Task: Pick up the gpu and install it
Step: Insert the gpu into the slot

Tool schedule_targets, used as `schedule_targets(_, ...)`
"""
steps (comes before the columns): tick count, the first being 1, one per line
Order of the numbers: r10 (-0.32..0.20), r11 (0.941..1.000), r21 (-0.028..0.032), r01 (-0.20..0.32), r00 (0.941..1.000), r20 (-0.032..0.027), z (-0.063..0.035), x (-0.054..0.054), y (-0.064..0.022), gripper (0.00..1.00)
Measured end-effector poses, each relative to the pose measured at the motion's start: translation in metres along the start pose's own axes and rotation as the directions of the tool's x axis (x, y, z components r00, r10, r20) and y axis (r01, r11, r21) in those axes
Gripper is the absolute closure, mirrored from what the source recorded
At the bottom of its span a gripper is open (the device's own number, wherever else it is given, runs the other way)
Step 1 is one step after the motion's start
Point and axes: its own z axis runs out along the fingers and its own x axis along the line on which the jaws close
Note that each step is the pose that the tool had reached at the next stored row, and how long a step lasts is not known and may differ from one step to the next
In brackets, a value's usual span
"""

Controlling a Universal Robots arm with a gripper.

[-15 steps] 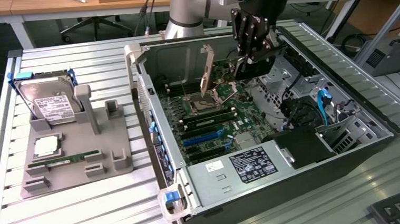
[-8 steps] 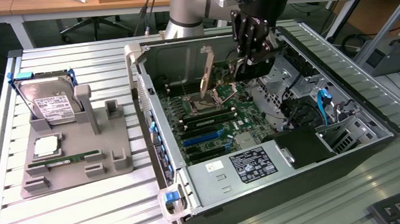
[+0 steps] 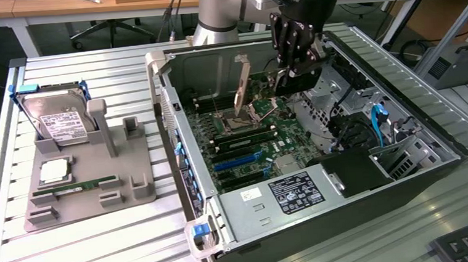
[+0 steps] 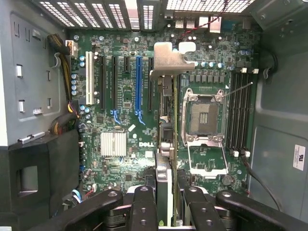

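Gpu [image 3: 242, 87] upright inside case [image 3: 435, 172], above motherboard [image 3: 243, 142].

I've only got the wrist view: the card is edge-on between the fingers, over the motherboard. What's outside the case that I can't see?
Observer: A grey holder sits on the table beside the case, on the exterior view's left.
Operator: Anything in it?
Observer: A hard drive stands upright at one end of it.
Operator: And the memory stick?
Observer: The memory stick stands on its long edge in the holder.
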Motion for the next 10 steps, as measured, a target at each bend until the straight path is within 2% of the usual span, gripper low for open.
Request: schedule_targets(10,0.000,1.0000,0.0000,0.000,1.0000,-0.0001,0.0021,0.0013,0.0011,0.73)
